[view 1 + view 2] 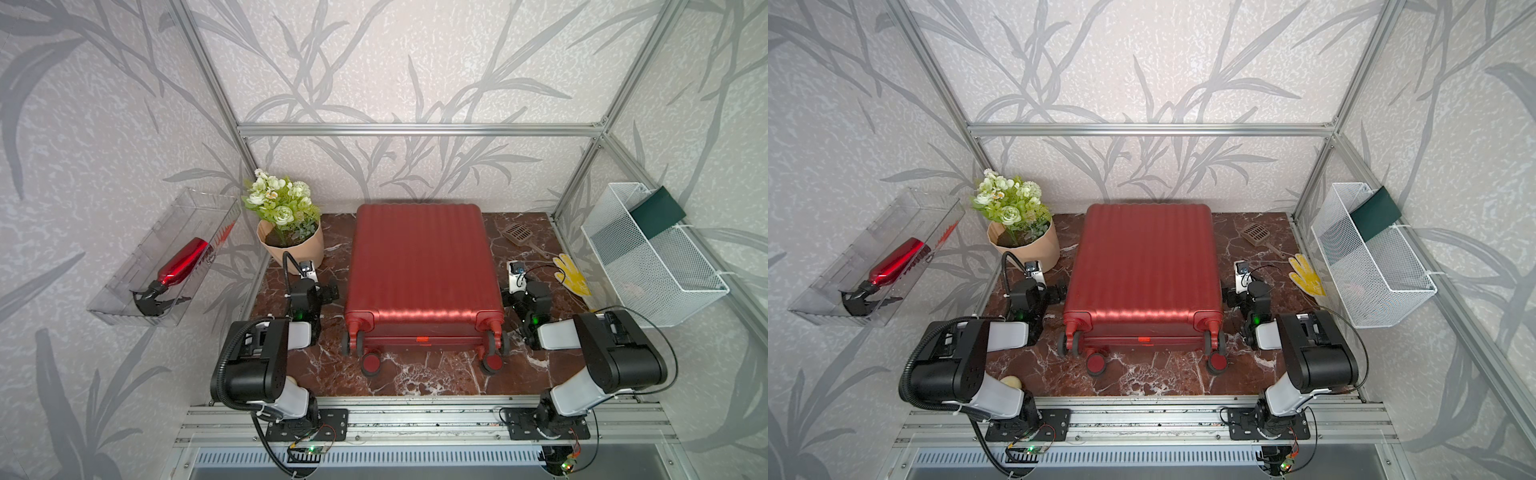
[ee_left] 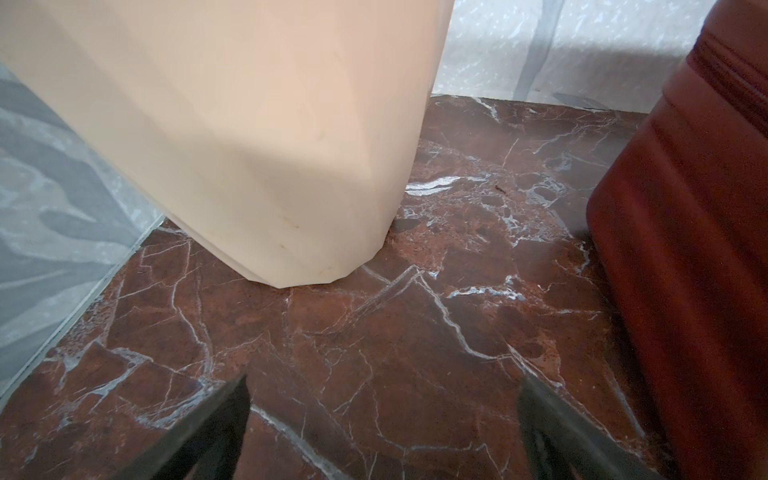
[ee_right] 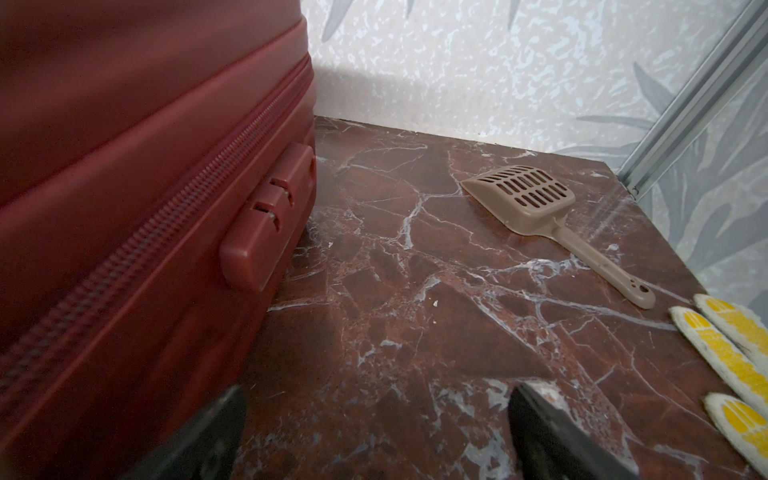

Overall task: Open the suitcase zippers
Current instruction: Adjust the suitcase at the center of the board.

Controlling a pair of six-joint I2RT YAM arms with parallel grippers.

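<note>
- Right wrist view: the right pincer [image 3: 378, 401] hovers low over the surface [image 3: 415, 291], its fingers spread wide and holding nothing.
- The suitcase [image 3: 124, 145] stands just beside this pincer, on the side facing the other arm. Whether the near finger touches the shell cannot be told.
- The zippers [image 3: 166, 220] show as a closed toothed track along the shell seam. The track runs ahead of the pincer towards a red lock block [image 3: 270, 216]. Pale metal bits in the block's two slots may be the pulls, but they are too small to tell.
- A brown scoop [image 3: 523, 195] and a yellow glove [image 3: 727, 353] lie ahead on the pincer's outer side, well apart from the suitcase.
- Left wrist view: the left pincer [image 2: 384, 390] is equally wide and empty. A beige flower pot [image 2: 249, 145] is close ahead of it, and the suitcase wall is on its inner side.
- In both top views the suitcase lies flat and shut between the two pincers.
- Progress, as judged: no stretch of track is open. Finding and gripping a pull, then drawing it round the seam, is all left to do.
</note>
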